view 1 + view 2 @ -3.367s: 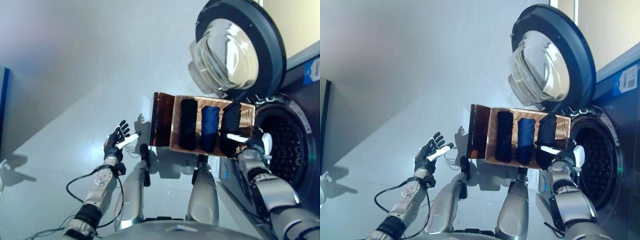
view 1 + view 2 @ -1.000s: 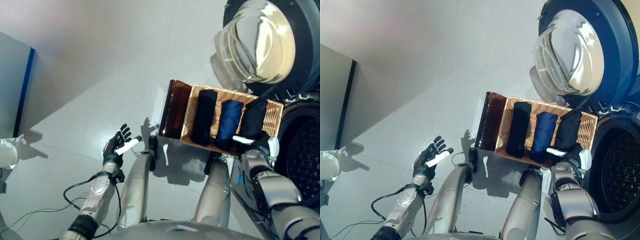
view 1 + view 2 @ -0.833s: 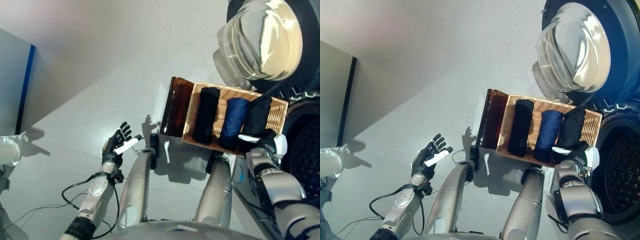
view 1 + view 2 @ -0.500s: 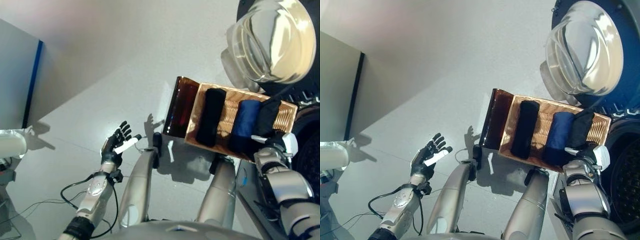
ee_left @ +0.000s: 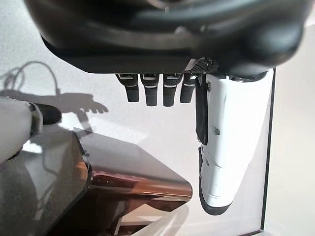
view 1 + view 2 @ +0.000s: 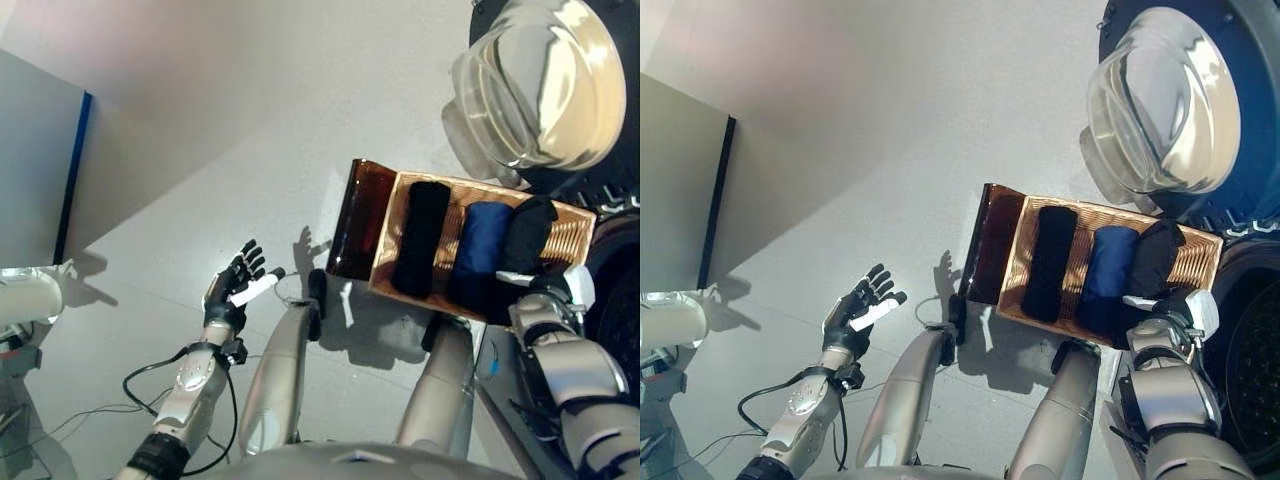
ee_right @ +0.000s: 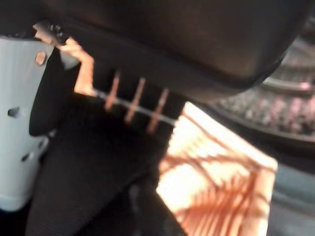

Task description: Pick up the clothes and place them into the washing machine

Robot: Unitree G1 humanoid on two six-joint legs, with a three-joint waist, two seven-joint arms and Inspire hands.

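A wicker basket (image 6: pixel 572 238) holds three rolled clothes side by side: a black roll (image 6: pixel 420 235), a blue roll (image 6: pixel 480 242) and a black garment (image 6: pixel 525 235) nearest the washing machine. My right hand (image 6: pixel 556 297) sits at the basket's near right corner. In the right wrist view its fingers curl into the black garment (image 7: pixel 93 182), with the white thumb beside the cloth. The washing machine's round door (image 6: pixel 535 80) stands open above the basket, and the drum (image 6: pixel 1255 380) shows at the right edge. My left hand (image 6: pixel 232 290) hangs open over the floor, far left of the basket.
A dark brown flap (image 6: pixel 352 220) stands up on the basket's left side. A grey panel with a blue edge (image 6: pixel 30 170) borders the floor at left, with a white object (image 6: pixel 25 295) below it.
The camera has swung, shifting the whole scene. The right-hand black garment has bunched from a pointed shape into a rounded lump at my right hand. The left hand stays open.
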